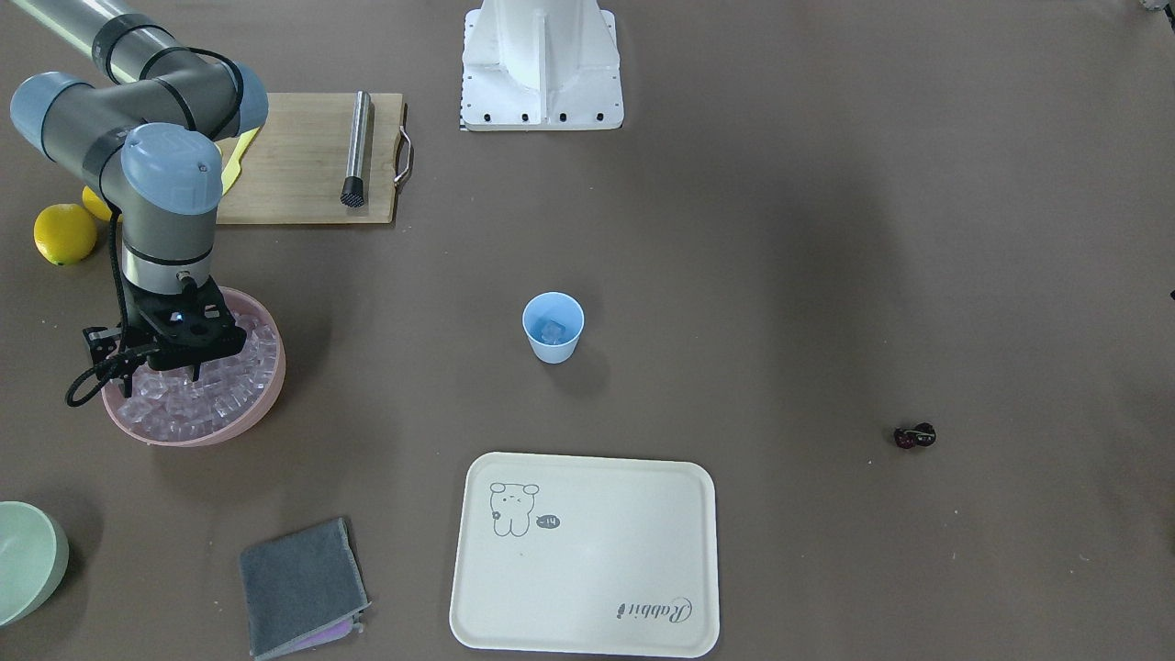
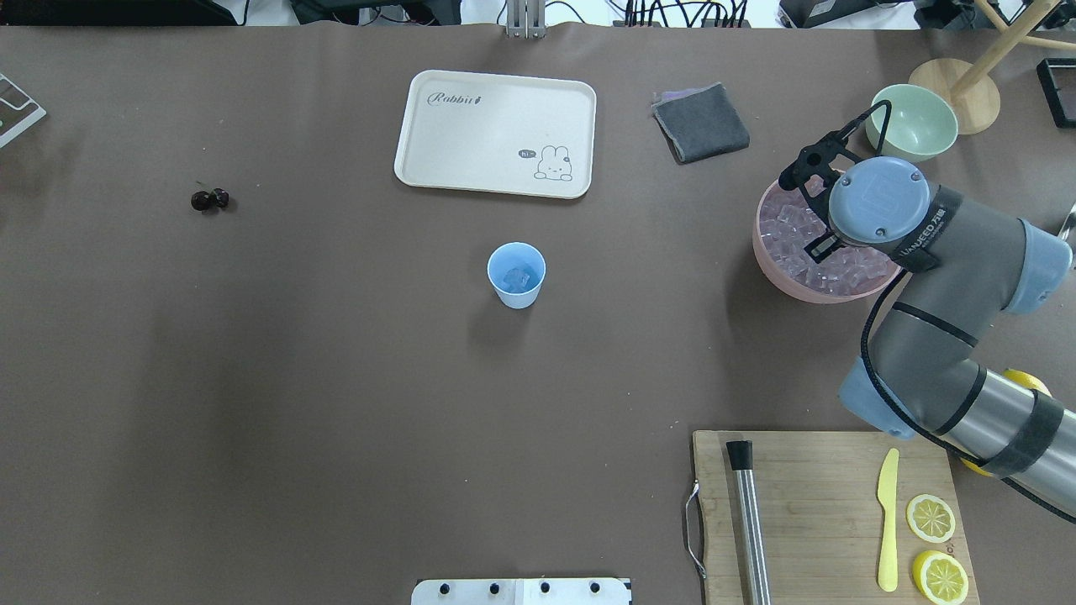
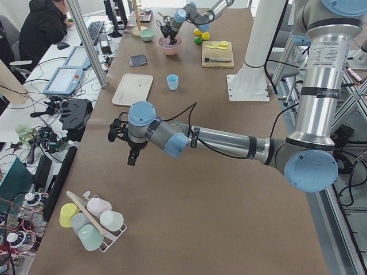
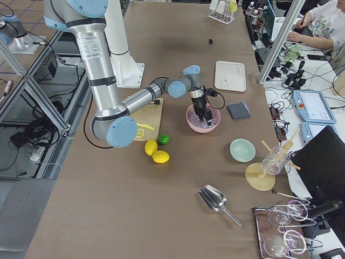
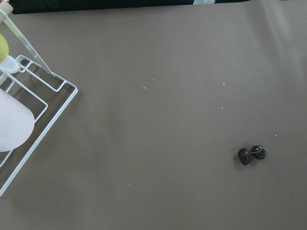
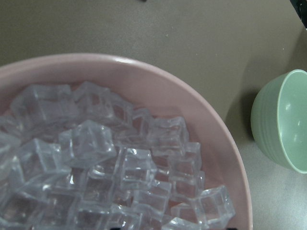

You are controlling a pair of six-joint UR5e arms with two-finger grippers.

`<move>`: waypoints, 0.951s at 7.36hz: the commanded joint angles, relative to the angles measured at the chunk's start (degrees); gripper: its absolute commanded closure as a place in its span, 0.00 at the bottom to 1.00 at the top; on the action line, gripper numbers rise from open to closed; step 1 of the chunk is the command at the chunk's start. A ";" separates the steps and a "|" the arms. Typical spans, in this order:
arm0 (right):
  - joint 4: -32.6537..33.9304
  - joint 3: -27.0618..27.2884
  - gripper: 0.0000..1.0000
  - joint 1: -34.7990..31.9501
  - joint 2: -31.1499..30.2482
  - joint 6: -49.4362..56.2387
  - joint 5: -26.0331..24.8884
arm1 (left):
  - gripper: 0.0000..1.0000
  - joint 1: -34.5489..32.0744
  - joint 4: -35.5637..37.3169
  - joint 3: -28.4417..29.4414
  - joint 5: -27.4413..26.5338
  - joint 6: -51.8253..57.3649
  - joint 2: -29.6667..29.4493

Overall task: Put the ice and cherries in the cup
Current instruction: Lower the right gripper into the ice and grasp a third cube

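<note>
The light-blue cup (image 1: 553,328) stands mid-table with an ice cube inside; it also shows in the overhead view (image 2: 516,275). The dark cherries (image 1: 915,437) lie alone on the bare mat, far from the cup, and show in the overhead view (image 2: 209,200) and the left wrist view (image 5: 252,155). My right gripper (image 1: 188,365) points down into the pink bowl (image 1: 248,418), among the ice cubes (image 6: 96,158); it is mostly open. My left gripper (image 3: 131,159) hangs over the mat near the cherries, seen only from the side; it is wide open.
A cream tray (image 2: 496,134) lies beyond the cup. A pale green bowl (image 2: 912,122) and a grey cloth (image 2: 700,122) sit near the pink bowl. A cutting board (image 2: 824,504) holds a muddler, a yellow knife and lemon slices. A wire cup rack (image 5: 29,110) is close to the left arm.
</note>
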State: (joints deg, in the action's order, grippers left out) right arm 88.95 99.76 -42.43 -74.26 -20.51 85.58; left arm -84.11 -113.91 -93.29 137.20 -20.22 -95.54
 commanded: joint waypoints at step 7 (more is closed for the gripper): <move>-0.09 -0.01 0.42 -0.02 -0.01 -0.14 -0.67 | 0.02 0.00 -0.52 -0.05 0.09 0.01 0.79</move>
State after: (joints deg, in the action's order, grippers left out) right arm 88.88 99.76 -42.45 -74.34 -20.51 84.93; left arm -84.11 -114.09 -93.12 137.22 -20.21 -95.27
